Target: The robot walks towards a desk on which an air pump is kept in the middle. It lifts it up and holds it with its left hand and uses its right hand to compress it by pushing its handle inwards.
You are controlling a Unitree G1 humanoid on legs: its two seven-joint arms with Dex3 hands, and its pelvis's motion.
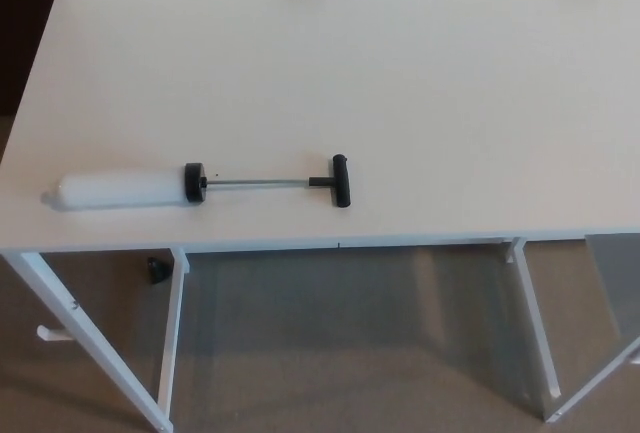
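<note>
Lying flat near the front-left edge of the surface (420, 73): air pump (130, 189), rod extended, handle (341, 180) pointing right. No hand is being shown; fingers' state cannot be told. Lifting and compressing are judged not yet begun.

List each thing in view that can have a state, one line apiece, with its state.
air pump: lying flat on its side near the desk's front edge, not held.
pump rod: pulled out, fully extended.
pump handle: away from the cylinder, at the right end, untouched.
desk: standing, only the pump on it.
left hand: not in view.
right hand: not in view.
</note>
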